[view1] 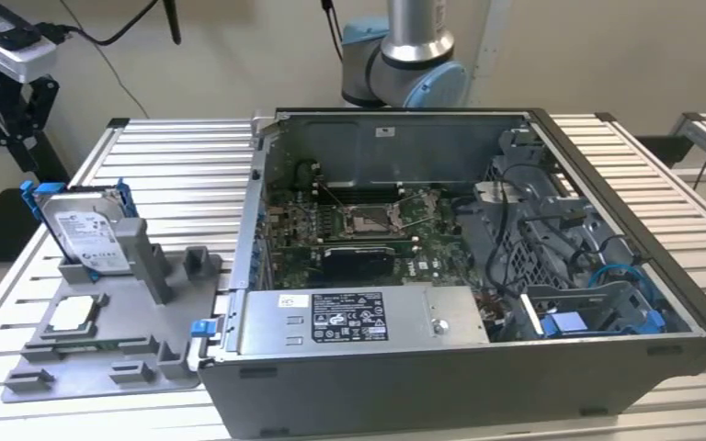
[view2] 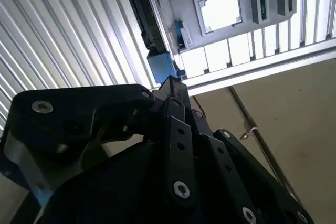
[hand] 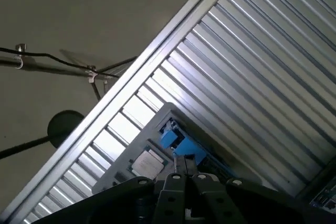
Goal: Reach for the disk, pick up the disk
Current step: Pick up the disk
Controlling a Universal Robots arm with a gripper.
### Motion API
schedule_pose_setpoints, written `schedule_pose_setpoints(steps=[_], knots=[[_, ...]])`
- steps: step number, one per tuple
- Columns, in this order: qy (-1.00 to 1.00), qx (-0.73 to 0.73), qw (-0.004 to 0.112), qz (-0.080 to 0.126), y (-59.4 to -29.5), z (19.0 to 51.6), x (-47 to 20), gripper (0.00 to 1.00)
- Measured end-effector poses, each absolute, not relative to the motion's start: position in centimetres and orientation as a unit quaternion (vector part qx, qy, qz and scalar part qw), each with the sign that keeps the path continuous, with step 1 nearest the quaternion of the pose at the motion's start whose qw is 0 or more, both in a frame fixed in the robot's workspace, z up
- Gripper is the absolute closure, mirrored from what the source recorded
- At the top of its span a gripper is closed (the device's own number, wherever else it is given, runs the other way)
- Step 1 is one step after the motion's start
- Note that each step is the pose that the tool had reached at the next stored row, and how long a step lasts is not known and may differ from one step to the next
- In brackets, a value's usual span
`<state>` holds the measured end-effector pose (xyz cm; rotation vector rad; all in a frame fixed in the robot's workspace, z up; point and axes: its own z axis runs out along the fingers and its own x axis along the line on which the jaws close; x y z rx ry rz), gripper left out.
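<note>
Disk label side, exterior view

At the exterior view's left, the air above the upright disk is open, and the slatted table behind it lies bare. A grey fixture post stands just beside the disk's right face. Further right, the open computer case blocks the way.

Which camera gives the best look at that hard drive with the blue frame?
The exterior view: the disk stands in its grey holder, label showing. Both wrist views catch it edge-on, mostly blue frame.
</note>
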<state>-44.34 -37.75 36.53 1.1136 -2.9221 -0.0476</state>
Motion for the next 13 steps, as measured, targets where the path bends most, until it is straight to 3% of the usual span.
schedule_pose_setpoints(steps=[13], knots=[[-0.892,0.452,0.009,-0.014,-37.75,36.53,-44.34,1.0]])
